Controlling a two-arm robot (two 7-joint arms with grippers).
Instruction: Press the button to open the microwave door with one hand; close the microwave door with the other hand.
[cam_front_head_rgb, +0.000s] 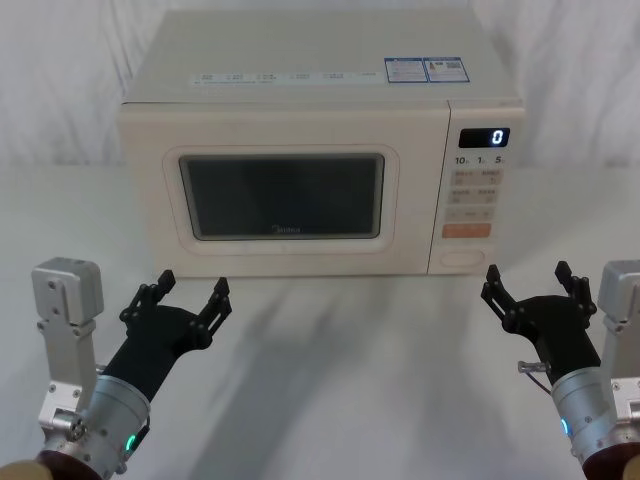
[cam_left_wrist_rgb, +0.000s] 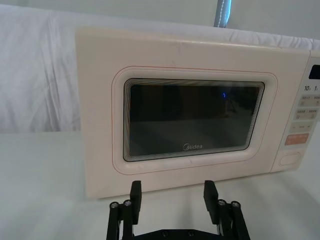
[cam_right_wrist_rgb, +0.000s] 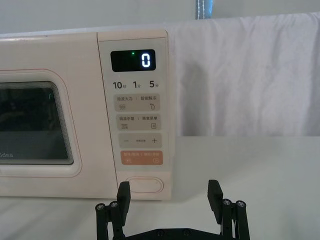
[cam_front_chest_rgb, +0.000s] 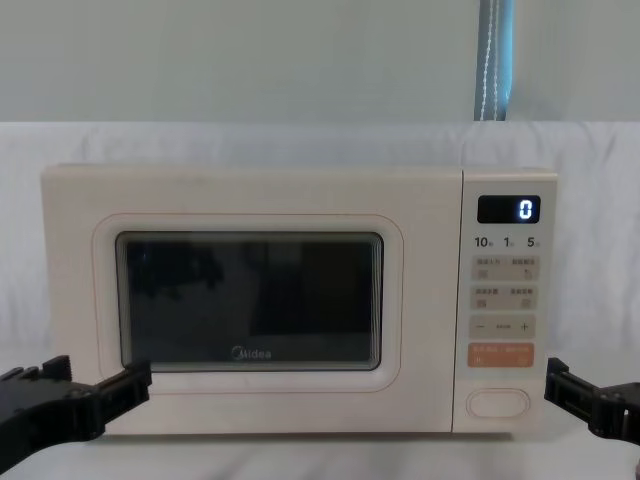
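**Both arms wait in front of the shut microwave**

I see the microwave, a smooth cream box, on the white tabletop. Its microwave door is shut flat. The button, a plain oval, sits just ahead of my right end effector, fingers spread wide. My left end effector is spread too, below the door's lower edge, apart from it.

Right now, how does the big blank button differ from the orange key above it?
The button is cream, oval and unlabelled; the orange key is rectangular and carries small printed marks. The button sits lowest on the control panel, the orange key directly above it. Both are about as wide as the other keys.
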